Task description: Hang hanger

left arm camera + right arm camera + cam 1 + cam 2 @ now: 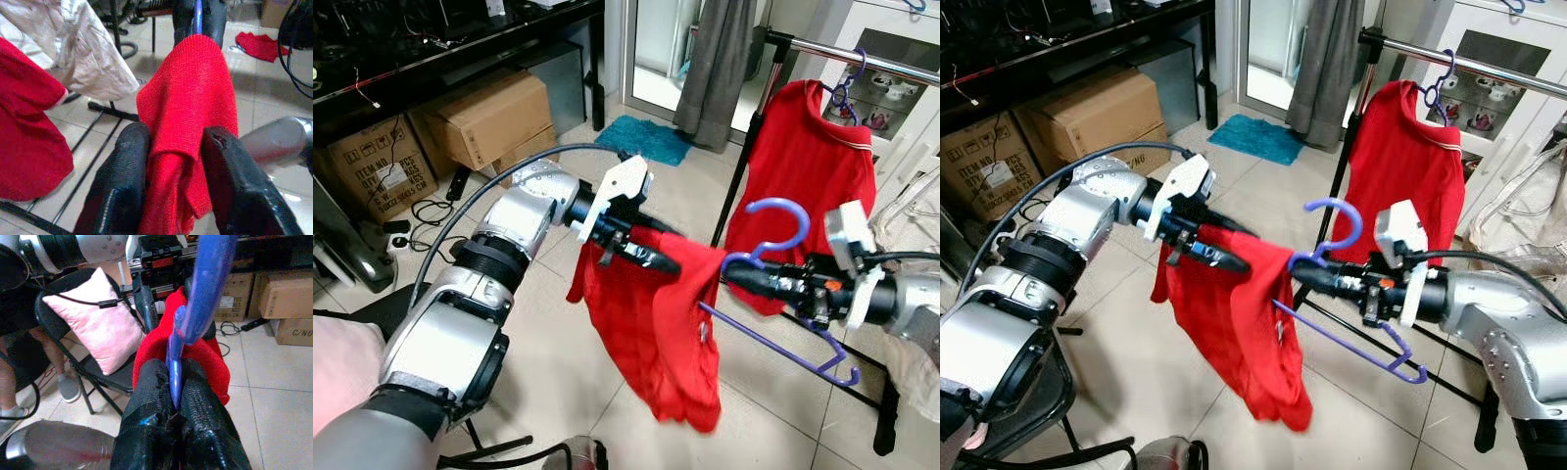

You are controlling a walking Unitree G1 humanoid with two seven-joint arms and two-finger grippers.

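Right gripper (1317, 274) jaws clamp the purple plastic hanger (1351, 338), left gripper (1229, 259) jaws are open around the red knit shirt (1244, 333); keep the hook upright approaching the chrome rail (1489, 64).

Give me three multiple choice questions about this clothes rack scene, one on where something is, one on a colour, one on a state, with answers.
1. Where is the already hung red shirt?
A. on the rail at the robot's right
B. on the cardboard boxes
C. on the floor mat

2. What colour is the hanger held by the right tool?
A. white
B. purple
C. green

3. What is the left tool doing?
A. hanging shut and idle
B. gripping a box
C. open around the red garment

Answers: 1 A, it hangs from the clothes rail on a hanger. 2 B, its hook and bar are purple. 3 C, the left wrist view shows red cloth between its fingers.
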